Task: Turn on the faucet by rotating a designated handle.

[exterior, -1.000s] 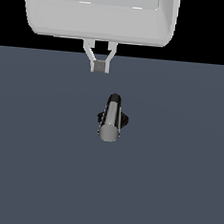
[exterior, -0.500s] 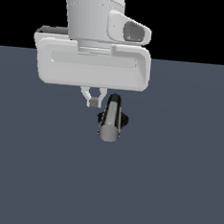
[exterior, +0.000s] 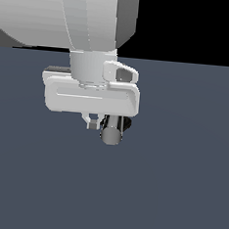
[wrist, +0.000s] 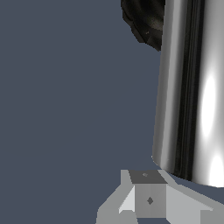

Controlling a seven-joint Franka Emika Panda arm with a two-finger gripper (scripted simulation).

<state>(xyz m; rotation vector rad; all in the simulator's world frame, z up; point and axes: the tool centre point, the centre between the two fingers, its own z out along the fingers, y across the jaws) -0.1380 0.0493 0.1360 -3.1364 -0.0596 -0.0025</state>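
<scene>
- Handle (exterior: 112, 130) first: the grey metal cylinder of the faucet (exterior: 116, 128) points its flat round end toward the exterior camera, so its long axis runs away from that camera, back under the white claw body.
- The faucet sits out on the bare dark desk (exterior: 179, 181), near the middle of the exterior view, with its black parts just peeping out at the exterior view's right of the bar.
- The claw (exterior: 93, 123) hangs low over the far part of the faucet; both fingertips show below the body, closed together, just beside the handle on the exterior view's left.
- In the wrist view, those fingertips stand close alongside the shiny cylinder (wrist: 190, 96), with the black ribbed base (wrist: 146, 19) beyond; whether they touch the cylinder, I cannot tell.
- Both fingers are in view, so I can tell that the claw is shut and does not straddle the bar.
- My judgement: the turn depends on a sideways push across the bar's long axis, toward the exterior view's right.
</scene>
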